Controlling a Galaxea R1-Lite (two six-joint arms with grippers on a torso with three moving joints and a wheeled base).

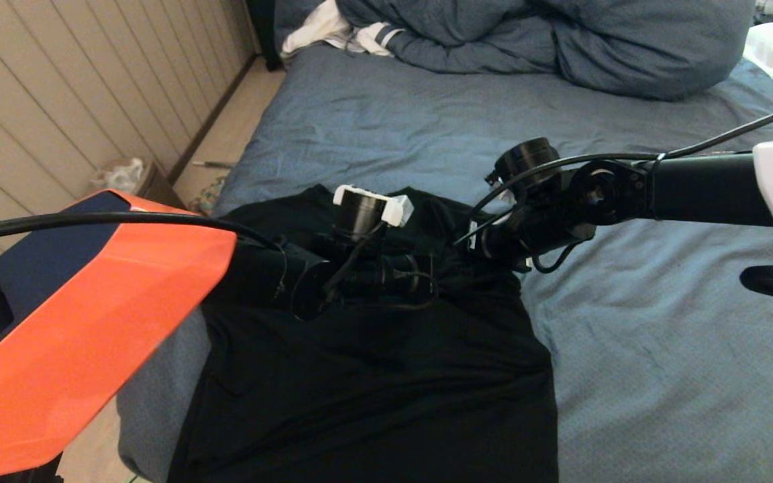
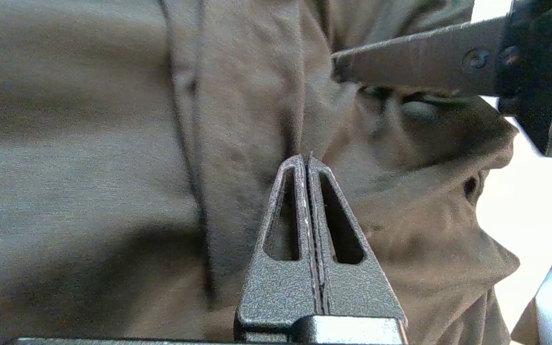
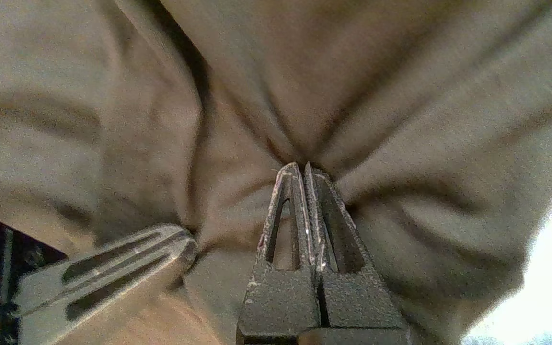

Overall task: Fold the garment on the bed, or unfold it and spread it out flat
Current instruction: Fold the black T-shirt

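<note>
Left arm's orange-and-navy shell (image 1: 84, 322) with a black cable; black wrist topped by a white-capped cylinder (image 1: 366, 208). Right arm (image 1: 695, 188) black with a white shell. Each tool (image 2: 307, 165) has speckled dark-grey slotted fingers (image 3: 283, 211).

Black cotton-like T-shirt (image 1: 373, 376): soft matt knit, creased. Slate-blue bed sheet (image 1: 661, 349): matt woven cloth, wrinkled. Left end effector (image 2: 308, 160) and right end effector (image 3: 300, 167): dark fingers (image 2: 281, 282) with a rough speckled coating. Orange arm shell (image 1: 84, 335): smooth glossy plastic.

Garment (image 1: 373, 376) hem cut off below; its collar hidden behind both arms
</note>
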